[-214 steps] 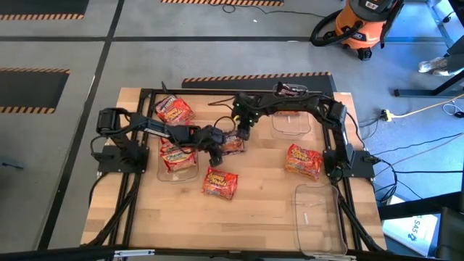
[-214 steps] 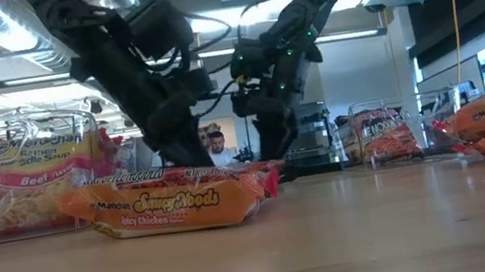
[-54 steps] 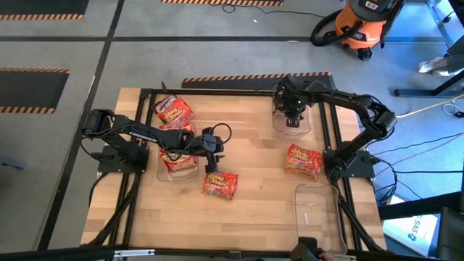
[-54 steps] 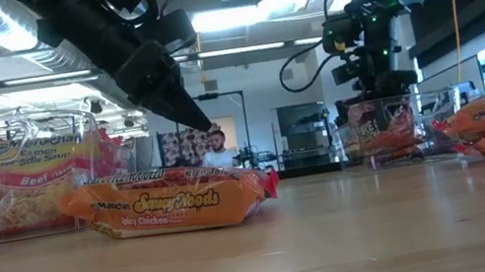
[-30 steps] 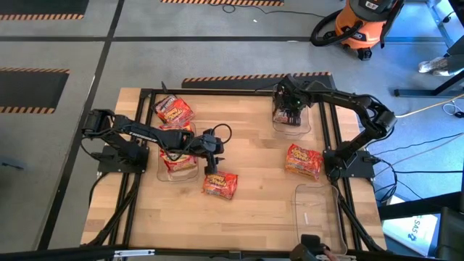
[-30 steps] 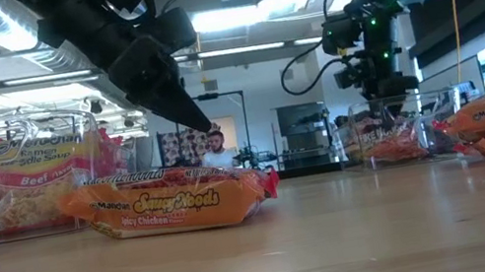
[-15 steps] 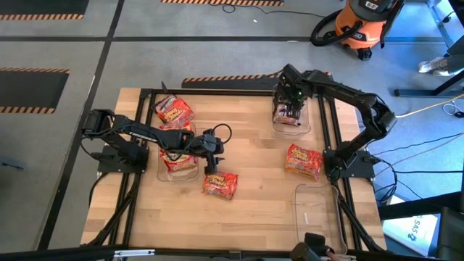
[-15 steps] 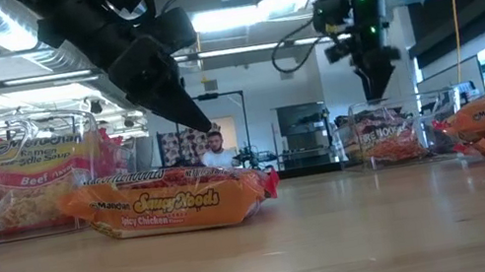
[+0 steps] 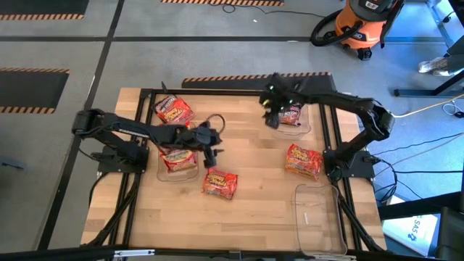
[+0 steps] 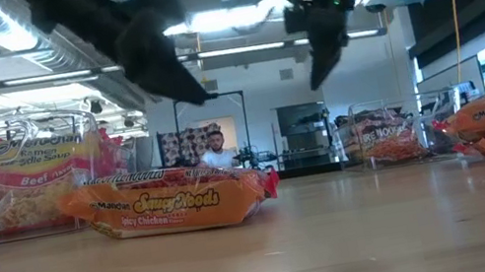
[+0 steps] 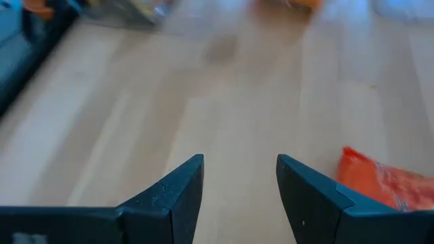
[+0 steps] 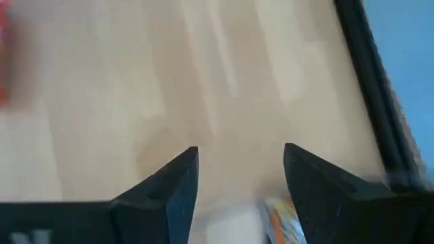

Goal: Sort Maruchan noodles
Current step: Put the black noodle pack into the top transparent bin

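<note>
An orange Maruchan packet (image 9: 220, 183) (image 10: 174, 204) lies flat on the table's middle. My left gripper (image 9: 212, 154) (image 11: 237, 163) hovers open just beyond its far side, with nothing between its fingers. My right gripper (image 9: 271, 118) (image 12: 241, 152) is open, with nothing in it, high above the table. It stands just left of the far-right clear bin (image 9: 304, 127), where a dark maroon packet (image 9: 291, 114) lies. Another packet (image 9: 174, 111) lies at the far left. More sit in the left bin (image 9: 162, 174). Red-and-yellow packets (image 9: 303, 161) lie at the right.
A clear bin with nothing in it (image 9: 319, 217) stands at the near right corner. A black frame (image 9: 217, 91) runs around the table. Bare wood lies between the orange packet and the right packets, and along the near edge.
My right gripper has risen out of the far-right bin and swung toward the table's left, tipping as it went. The maroon packet stays in the bin. My left gripper has lifted a little and drawn back from the orange packet.
</note>
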You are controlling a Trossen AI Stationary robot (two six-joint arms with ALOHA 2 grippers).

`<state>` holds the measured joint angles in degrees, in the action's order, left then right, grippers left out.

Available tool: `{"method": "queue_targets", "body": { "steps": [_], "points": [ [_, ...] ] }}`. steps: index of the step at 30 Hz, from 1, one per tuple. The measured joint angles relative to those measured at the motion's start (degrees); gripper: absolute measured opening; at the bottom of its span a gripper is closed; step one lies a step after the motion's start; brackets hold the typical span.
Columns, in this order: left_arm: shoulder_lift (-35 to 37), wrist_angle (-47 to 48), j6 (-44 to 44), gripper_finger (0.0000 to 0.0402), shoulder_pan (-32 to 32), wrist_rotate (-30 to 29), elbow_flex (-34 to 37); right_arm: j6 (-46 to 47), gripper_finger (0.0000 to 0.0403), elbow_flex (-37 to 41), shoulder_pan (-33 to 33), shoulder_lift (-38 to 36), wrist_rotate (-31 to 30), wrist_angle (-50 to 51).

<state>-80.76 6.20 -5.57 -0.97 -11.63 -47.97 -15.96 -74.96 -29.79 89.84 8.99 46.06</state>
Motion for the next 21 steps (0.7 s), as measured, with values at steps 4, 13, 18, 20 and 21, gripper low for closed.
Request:
{"method": "queue_targets", "body": {
  "steps": [4,13,18,20,21],
  "points": [
    [7.7,5.0,-1.8,0.0180,-4.3,-0.9,0.0,3.6,0.0193,3.2,5.8,0.0,-0.4,-7.5],
    [17.1,16.5,-3.1,0.0180,-20.5,-2.4,0.0,9.5,0.0193,14.3,16.3,0.0,-1.5,-29.0],
    [15.9,25.0,-3.0,0.0180,-32.6,-1.4,-2.9,9.7,0.0193,19.6,20.0,0.0,-2.0,-39.9],
    [14.0,30.2,-3.0,0.0180,-37.6,-0.6,-5.9,9.7,0.0193,21.1,20.6,0.0,-2.0,-43.2],
    [12.8,33.1,-2.9,0.0180,-40.2,-0.5,-7.3,9.6,0.0193,21.7,20.9,0.0,-2.0,-44.8]
  ]
}}
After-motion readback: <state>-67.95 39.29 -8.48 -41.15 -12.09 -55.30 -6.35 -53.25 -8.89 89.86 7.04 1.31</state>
